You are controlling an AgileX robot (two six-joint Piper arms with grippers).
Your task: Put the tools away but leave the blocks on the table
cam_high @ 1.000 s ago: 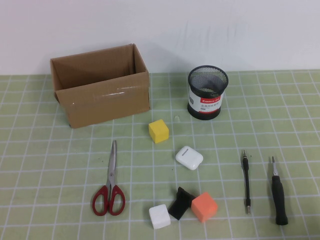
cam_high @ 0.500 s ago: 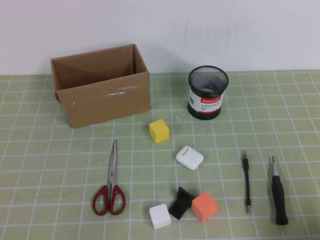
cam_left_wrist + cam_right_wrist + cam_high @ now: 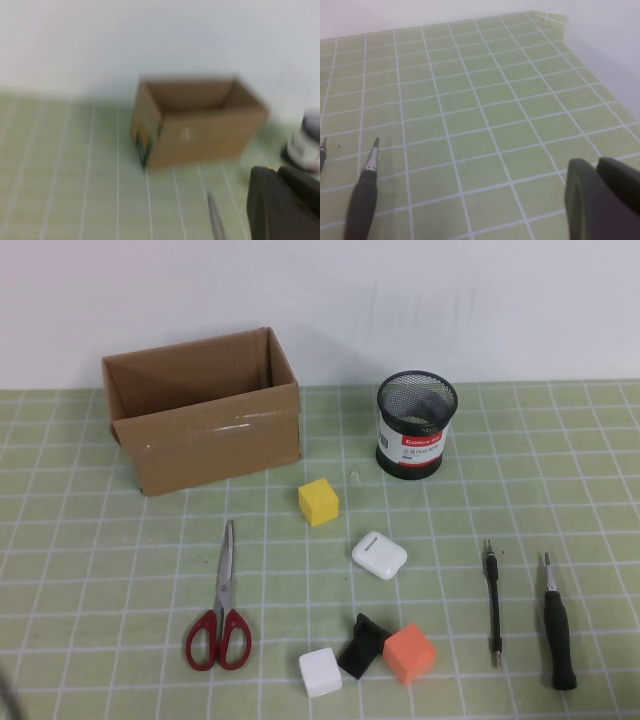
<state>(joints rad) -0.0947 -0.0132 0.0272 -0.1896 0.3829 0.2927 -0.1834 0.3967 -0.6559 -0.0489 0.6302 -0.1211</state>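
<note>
Red-handled scissors (image 3: 220,615) lie on the green grid mat (image 3: 100,570) at the front left, and their blade tip shows in the left wrist view (image 3: 215,220). A thin black screwdriver (image 3: 492,605) and a thicker black-handled screwdriver (image 3: 557,625) lie at the front right. The thick one also shows in the right wrist view (image 3: 362,200). A yellow cube (image 3: 318,502), a white cube (image 3: 319,672), an orange cube (image 3: 408,653) and a black angular piece (image 3: 362,644) sit mid-table. My left gripper (image 3: 279,171) is shut and empty, above the mat short of the scissors. My right gripper (image 3: 596,162) is shut and empty, to the right of the screwdrivers.
An open cardboard box (image 3: 200,410) stands at the back left, and a black mesh pen holder (image 3: 415,425) at the back centre. A white earbud case (image 3: 379,555) lies between the cubes. A dark sliver (image 3: 6,702) shows at the front left corner.
A dark sliver has come into the front left corner of the high view. The objects on the mat have not moved.
</note>
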